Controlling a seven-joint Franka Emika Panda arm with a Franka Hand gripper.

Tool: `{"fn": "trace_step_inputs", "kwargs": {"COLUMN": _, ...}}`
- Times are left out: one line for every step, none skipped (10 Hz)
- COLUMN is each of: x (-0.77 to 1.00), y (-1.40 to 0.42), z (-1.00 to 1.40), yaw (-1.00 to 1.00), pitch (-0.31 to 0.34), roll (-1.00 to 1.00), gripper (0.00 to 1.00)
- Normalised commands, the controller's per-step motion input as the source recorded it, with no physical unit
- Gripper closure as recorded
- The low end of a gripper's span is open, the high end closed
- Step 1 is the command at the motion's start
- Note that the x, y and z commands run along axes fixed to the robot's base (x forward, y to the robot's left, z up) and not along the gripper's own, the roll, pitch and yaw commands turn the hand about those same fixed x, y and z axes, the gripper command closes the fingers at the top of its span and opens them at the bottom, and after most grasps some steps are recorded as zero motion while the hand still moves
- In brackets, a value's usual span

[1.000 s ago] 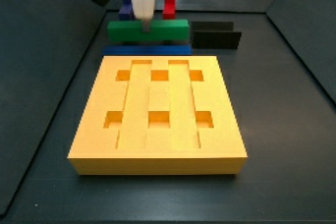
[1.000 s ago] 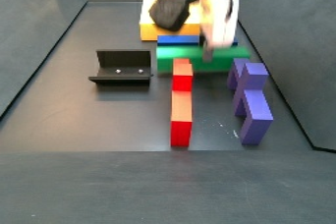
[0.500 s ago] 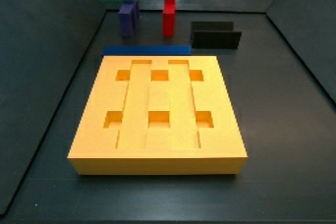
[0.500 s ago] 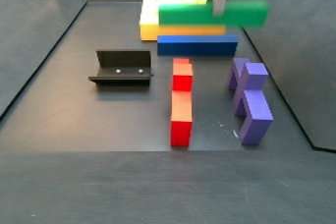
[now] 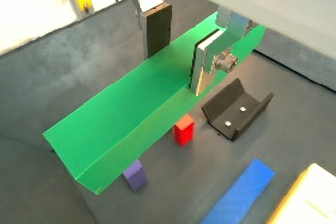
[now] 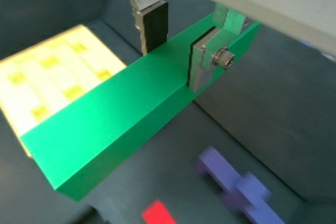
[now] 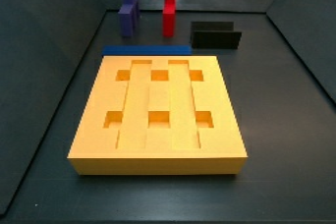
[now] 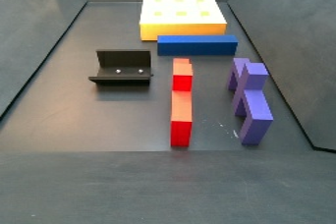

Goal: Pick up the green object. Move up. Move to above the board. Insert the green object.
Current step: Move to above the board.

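The green object (image 5: pixel 125 110) is a long green bar held high above the floor; it shows in both wrist views (image 6: pixel 118 110). My gripper (image 5: pixel 184 46) is shut on it near its middle, with one padded finger on each long side, as the wrist views show (image 6: pixel 180 43). The gripper and the bar are out of frame in both side views. The board (image 7: pixel 157 120), a thick orange-yellow slab with square holes, lies on the floor in both side views (image 8: pixel 184 14). In a wrist view it lies below and off to one side of the bar (image 6: pixel 59 71).
A blue bar (image 7: pixel 144 49) lies near the board's end (image 8: pixel 197 44). A red block (image 8: pixel 182 100), purple pieces (image 8: pixel 250 100) and the fixture (image 8: pixel 121 68) stand beyond it. In a wrist view the fixture (image 5: pixel 237 110) and red block (image 5: pixel 186 130) lie below the bar.
The gripper has lifted the green bar from beside the blue bar and risen with it out of the top of both side views.
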Motion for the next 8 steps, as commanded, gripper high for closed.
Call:
{"fn": "trace_step_inputs", "kwargs": {"x": 0.33, "y": -1.4, "z": 0.21, "yaw": 1.0, "pitch": 0.029, "roll": -0.02, "gripper": 1.0}}
{"fn": "trace_step_inputs", "kwargs": {"x": 0.33, "y": -1.4, "z": 0.2, "yaw": 1.0, "pitch": 0.036, "roll": -0.01, "gripper": 1.0}}
{"fn": "trace_step_inputs", "kwargs": {"x": 0.36, "y": -1.4, "z": 0.2, "yaw": 1.0, "pitch": 0.042, "roll": -0.02, "gripper": 1.0}}
{"fn": "trace_step_inputs", "kwargs": {"x": 0.38, "y": -1.4, "z": 0.21, "yaw": 1.0, "pitch": 0.052, "roll": -0.02, "gripper": 1.0}}
{"fn": "trace_step_inputs", "kwargs": {"x": 0.39, "y": -1.4, "z": 0.22, "yaw": 1.0, "pitch": 0.06, "roll": -0.01, "gripper": 1.0}}
{"fn": "trace_step_inputs", "kwargs": {"x": 0.44, "y": -1.4, "z": 0.23, "yaw": 1.0, "pitch": 0.068, "roll": -0.01, "gripper": 1.0}}
{"fn": "trace_step_inputs", "kwargs": {"x": 0.29, "y": -0.83, "z": 0.14, "yaw": 1.0, "pitch": 0.075, "roll": -0.01, "gripper": 1.0}}
{"fn": "trace_step_inputs", "kwargs": {"x": 0.19, "y": -0.45, "z": 0.08, "yaw": 1.0, "pitch": 0.083, "roll": 0.0, "gripper": 1.0}}
